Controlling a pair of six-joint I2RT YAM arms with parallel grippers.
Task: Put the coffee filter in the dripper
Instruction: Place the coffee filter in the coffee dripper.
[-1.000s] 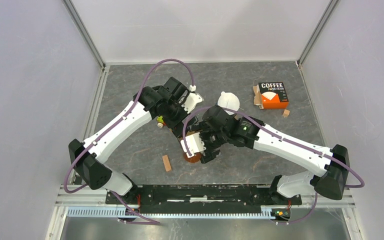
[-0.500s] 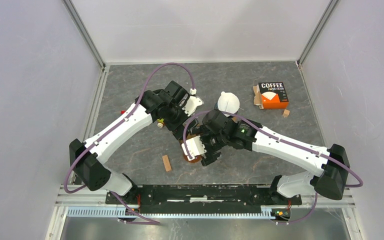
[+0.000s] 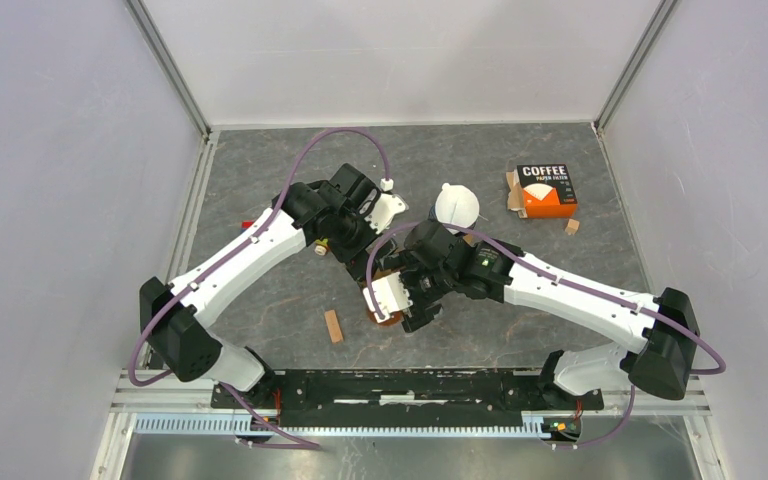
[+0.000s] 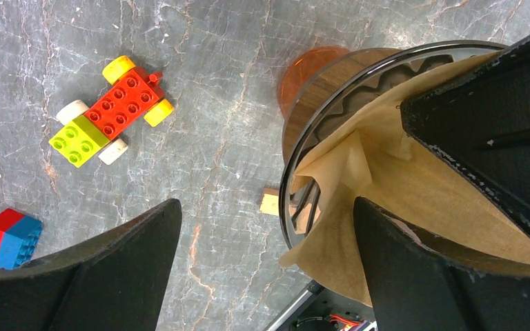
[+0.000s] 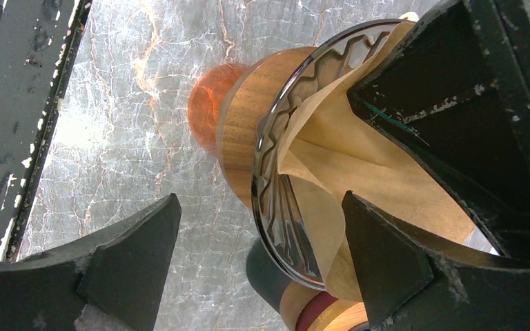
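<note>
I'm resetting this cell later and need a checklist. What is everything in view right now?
coffee filter: one, tan paper, in the dripper, an edge over its rim
dripper: one, glass with wooden collar and amber base, table centre
filter box: one, orange, black and white, far right
white round object: one, white, behind the dripper
toy brick car: one, red and lime, left of the dripper
brick block: one, red and blue, left side
wooden blocks: two, light brown, one near the dripper, one by the filter box
table: one, grey marble
left gripper: one, black, open, at the dripper
right gripper: one, black, open, at the dripper
</note>
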